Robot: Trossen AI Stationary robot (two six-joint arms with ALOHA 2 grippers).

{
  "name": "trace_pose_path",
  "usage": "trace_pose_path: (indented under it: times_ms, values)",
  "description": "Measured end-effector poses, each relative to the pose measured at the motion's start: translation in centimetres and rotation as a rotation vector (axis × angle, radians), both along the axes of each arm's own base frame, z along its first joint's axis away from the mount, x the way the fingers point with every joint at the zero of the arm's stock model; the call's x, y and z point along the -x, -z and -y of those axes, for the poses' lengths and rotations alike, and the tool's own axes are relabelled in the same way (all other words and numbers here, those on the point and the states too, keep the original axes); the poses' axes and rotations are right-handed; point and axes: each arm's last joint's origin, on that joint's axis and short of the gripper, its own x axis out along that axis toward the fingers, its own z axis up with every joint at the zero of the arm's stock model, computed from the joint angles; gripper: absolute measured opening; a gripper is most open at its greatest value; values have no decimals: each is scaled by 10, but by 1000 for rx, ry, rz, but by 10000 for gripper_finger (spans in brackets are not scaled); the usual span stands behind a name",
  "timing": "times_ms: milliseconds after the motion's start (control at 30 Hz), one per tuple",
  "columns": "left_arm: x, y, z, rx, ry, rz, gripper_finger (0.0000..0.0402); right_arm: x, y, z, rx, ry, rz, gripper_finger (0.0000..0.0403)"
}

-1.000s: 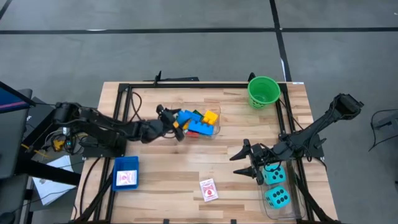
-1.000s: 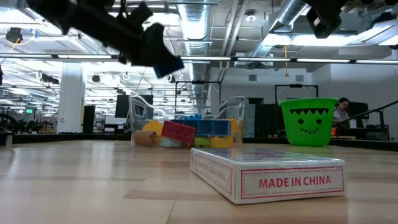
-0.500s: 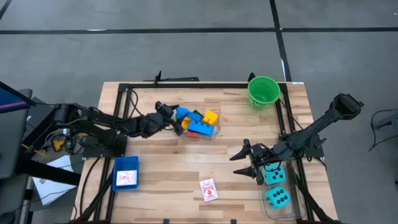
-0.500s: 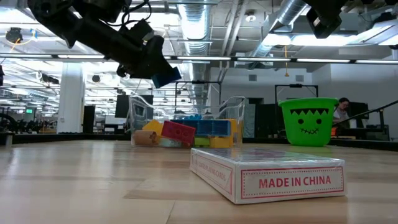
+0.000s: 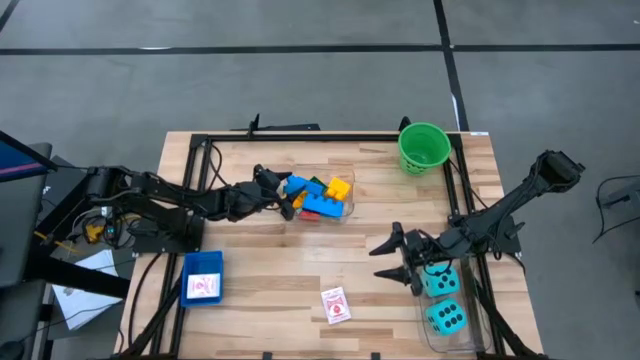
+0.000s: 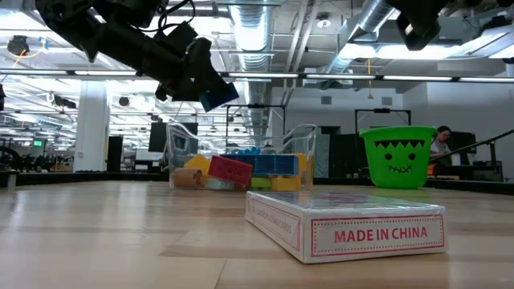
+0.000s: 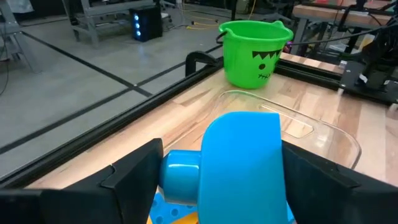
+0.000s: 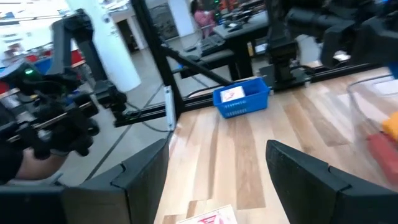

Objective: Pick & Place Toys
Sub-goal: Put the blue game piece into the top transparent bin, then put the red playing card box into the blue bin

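Note:
My left gripper [image 5: 279,190] reaches in from the table's left and is shut on a blue brick [image 7: 241,163], which hangs over the left end of a clear tub [image 5: 345,208]. The tub holds blue, yellow, green and red bricks [image 6: 241,170]. In the low view the brick [image 6: 218,95] shows well above the tub. My right gripper [image 5: 398,261] waits open near the right side, with nothing between its fingers [image 8: 142,169]. Beside it, two teal dice [image 5: 441,282] lie in a clear tub. A card pack [image 5: 336,305] lies flat near the front edge. My left gripper pinches the blue brick by two opposite sides [image 7: 272,167] between its two fingers [image 7: 134,175]. The fingers come about level from the table's left, tipped slightly down. The brick is lifted clear, above the tub of bricks.
A green bucket [image 5: 423,147] stands at the far right corner. A blue tray [image 5: 203,277] with a card in it sits at the front left. Black frame rails [image 5: 458,190] run along the table's sides. Bare wood lies in the middle.
My left gripper has swung a little toward the table's far edge with the blue brick, sunk slightly and rolled about its own line. The brick stays clear of the tub. In the last half second it has barely moved.

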Motion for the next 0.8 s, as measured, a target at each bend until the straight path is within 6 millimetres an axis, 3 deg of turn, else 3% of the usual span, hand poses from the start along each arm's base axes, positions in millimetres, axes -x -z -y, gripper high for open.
trace_pose_path:
  times_ms: [333, 800]
  values:
    - [0, 0, 0, 6, -1, 4, 315, -1, 0, 2, -6, 44, 2, 260]
    - [0, 0, 0, 6, 0, 4, 320, -1, -3, 3, -43, 42, 24, 260]
